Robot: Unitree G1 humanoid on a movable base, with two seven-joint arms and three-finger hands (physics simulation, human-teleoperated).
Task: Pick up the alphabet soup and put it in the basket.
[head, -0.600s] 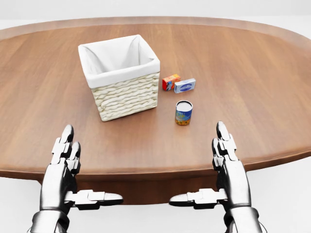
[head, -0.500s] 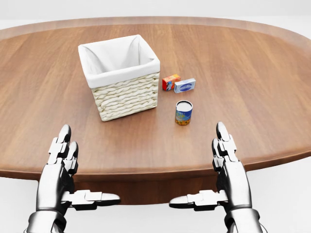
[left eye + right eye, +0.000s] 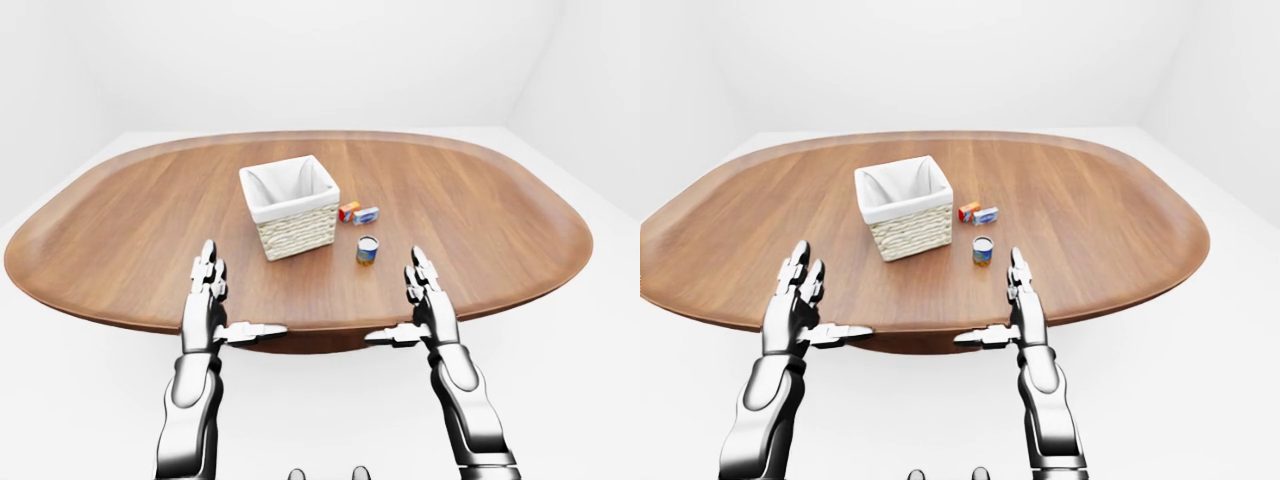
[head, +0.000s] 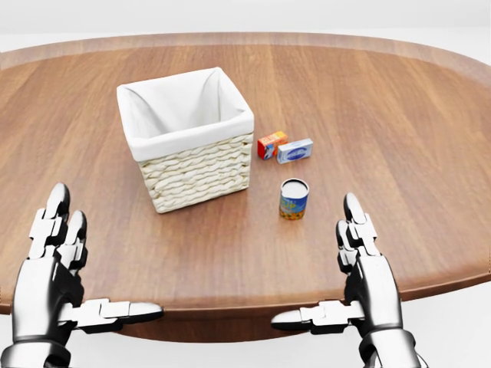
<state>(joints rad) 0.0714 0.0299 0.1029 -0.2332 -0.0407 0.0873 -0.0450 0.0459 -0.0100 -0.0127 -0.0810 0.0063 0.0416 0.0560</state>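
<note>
The alphabet soup can (image 4: 293, 199), blue and yellow with a pale lid, stands upright on the wooden table (image 4: 399, 138), right of the basket. The wicker basket (image 4: 186, 139) with a white cloth lining stands left of centre and looks empty. My right hand (image 4: 337, 276) is open, fingers straight, thumb out to the left, at the table's near edge, below and right of the can. My left hand (image 4: 80, 268) is open the same way at the lower left, below the basket. Neither hand touches anything.
A small orange box (image 4: 271, 144) and a blue-white box (image 4: 294, 150) lie just above the can, right of the basket. The oval table's near edge (image 4: 230, 310) runs under both hands; white floor lies around it.
</note>
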